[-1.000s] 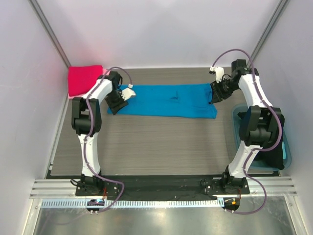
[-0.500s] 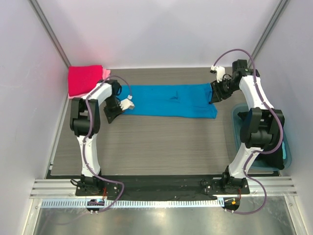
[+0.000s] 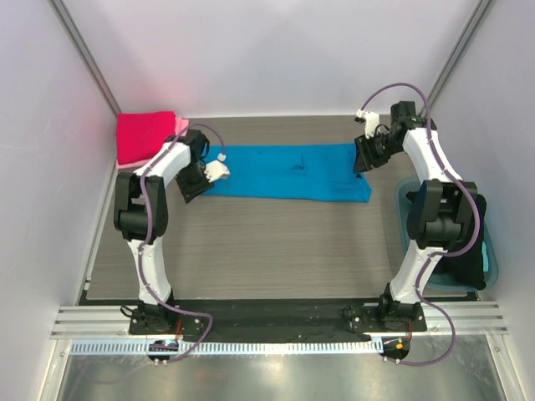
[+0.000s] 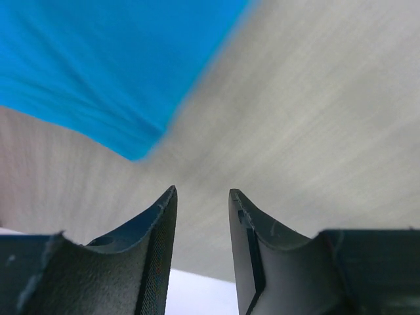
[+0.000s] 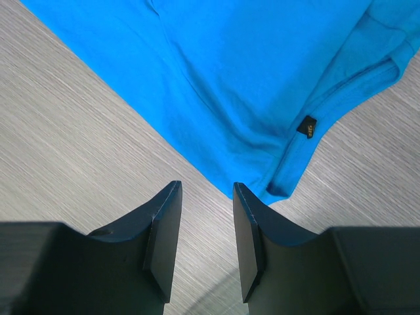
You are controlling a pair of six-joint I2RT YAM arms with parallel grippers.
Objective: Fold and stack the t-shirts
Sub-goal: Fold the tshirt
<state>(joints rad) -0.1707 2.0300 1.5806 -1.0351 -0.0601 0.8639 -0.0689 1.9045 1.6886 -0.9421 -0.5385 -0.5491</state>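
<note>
The bright blue t-shirt lies flat as a long folded strip across the back of the table. The crimson red t-shirt sits folded in the back left corner, with the pale pink one showing as an edge beneath it. My left gripper is open and empty, just off the strip's left near corner; its wrist view shows that blue corner ahead of the gripper. My right gripper is open and empty at the strip's right end, over the edge of the shirt near the collar label.
A translucent blue plastic tub stands at the right edge, partly behind my right arm. White walls enclose the table on three sides. A metal rail runs along the near edge by the arm bases.
My left gripper has moved off the blue shirt's left end toward the near side, then slightly back. My right gripper has shifted a little left and back. The shirts have not moved.
</note>
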